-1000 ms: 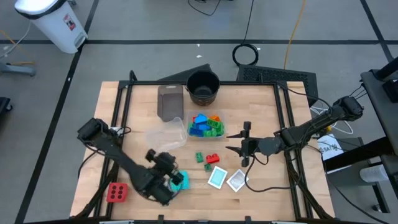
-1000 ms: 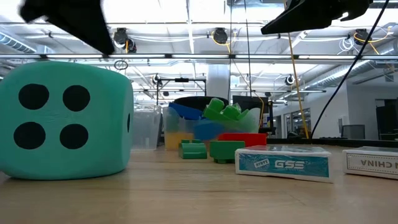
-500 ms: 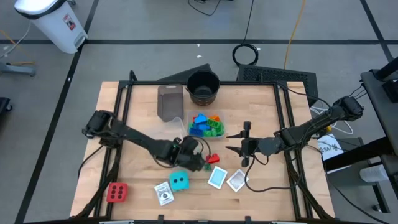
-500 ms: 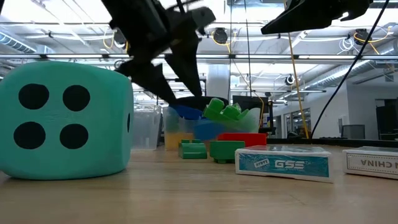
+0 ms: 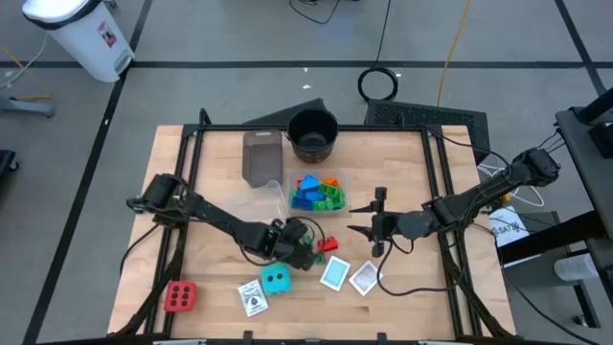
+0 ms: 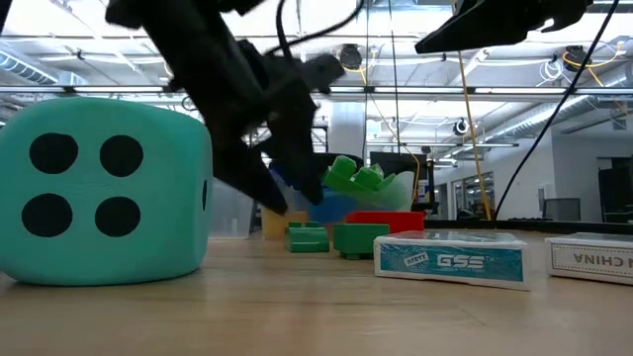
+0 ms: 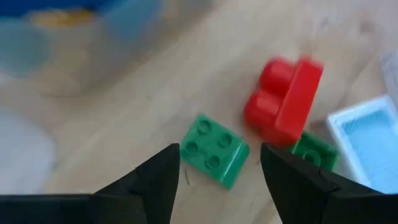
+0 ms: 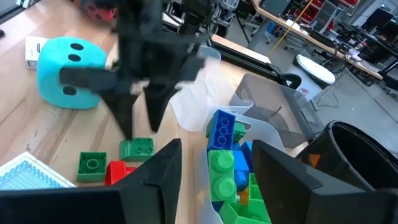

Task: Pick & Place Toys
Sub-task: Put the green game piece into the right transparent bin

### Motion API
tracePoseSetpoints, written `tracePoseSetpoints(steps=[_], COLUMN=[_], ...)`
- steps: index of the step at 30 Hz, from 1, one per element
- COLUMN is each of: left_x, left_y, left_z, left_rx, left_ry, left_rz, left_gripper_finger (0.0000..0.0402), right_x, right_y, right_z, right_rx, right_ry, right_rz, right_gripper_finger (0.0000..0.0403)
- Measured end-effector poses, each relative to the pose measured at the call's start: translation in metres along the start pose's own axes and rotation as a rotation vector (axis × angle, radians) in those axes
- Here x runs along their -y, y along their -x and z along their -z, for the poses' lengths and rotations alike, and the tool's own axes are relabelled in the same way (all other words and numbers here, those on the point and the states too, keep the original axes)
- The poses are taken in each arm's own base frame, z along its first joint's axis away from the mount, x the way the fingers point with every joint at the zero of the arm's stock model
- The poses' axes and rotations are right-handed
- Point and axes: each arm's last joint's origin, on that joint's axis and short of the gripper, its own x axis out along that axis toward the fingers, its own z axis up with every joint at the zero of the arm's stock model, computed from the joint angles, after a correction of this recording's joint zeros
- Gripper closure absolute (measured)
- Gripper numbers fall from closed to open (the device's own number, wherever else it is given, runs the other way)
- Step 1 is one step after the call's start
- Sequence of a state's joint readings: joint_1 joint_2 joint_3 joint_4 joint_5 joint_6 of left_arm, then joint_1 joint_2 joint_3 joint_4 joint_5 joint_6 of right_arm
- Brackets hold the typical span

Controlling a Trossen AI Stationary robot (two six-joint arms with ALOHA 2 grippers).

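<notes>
My left gripper (image 7: 221,155) is open and slants down over a small green block (image 7: 214,149) that lies flat on the table near the middle. Its fingertips (image 6: 282,203) stand above the block, one on each side, without touching it. A red block (image 7: 286,99) and a second green block (image 7: 314,152) lie just beyond. The cyan dotted cube (image 5: 276,278) and the red dotted cube (image 5: 179,295) rest near the front edge. My right gripper (image 5: 369,220) waits open above the table's right half, holding nothing.
A clear tub (image 5: 316,192) heaped with blue, green and orange blocks stands behind the green block. Another clear tub, a grey box and a black pot (image 5: 313,134) are farther back. Cards (image 5: 335,273) lie near the front, one beside the cyan cube (image 5: 252,297).
My left gripper has swung from over the cyan cube near the front edge toward the table's middle. It has turned and sunk over the green block. The cyan cube stays where it was, and a card beside it now shows.
</notes>
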State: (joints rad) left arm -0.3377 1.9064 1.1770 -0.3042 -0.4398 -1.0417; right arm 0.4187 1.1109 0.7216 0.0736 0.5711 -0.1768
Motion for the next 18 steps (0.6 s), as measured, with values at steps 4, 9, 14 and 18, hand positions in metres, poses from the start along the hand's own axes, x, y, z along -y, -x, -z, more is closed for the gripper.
tracePoseSetpoints(steps=[4,9,14,18], left_x=[0.012,0.024,0.029,0.028], left_y=[-0.014,-0.015,-0.014,-0.011], left_z=[0.003,-0.004,-0.011,-0.018], left_rx=[-0.063,-0.116,-0.126,-0.072], left_ry=[-0.044,-0.155,-0.281,-0.407], left_rz=[0.037,-0.004,-0.032,-0.067], left_gripper_finger=[0.0174,0.0174,0.0174,0.0174], right_x=[0.0,0.0,0.0,0.0], right_y=[0.0,0.0,0.0,0.0], right_z=[-0.001,-0.001,-0.001,-0.001], right_rx=[0.006,0.004,0.004,0.004], right_ry=[-0.002,0.001,0.001,0.001], right_rz=[0.001,0.001,0.001,0.001], right_gripper_finger=[0.0238,0.0238,0.0238,0.0238])
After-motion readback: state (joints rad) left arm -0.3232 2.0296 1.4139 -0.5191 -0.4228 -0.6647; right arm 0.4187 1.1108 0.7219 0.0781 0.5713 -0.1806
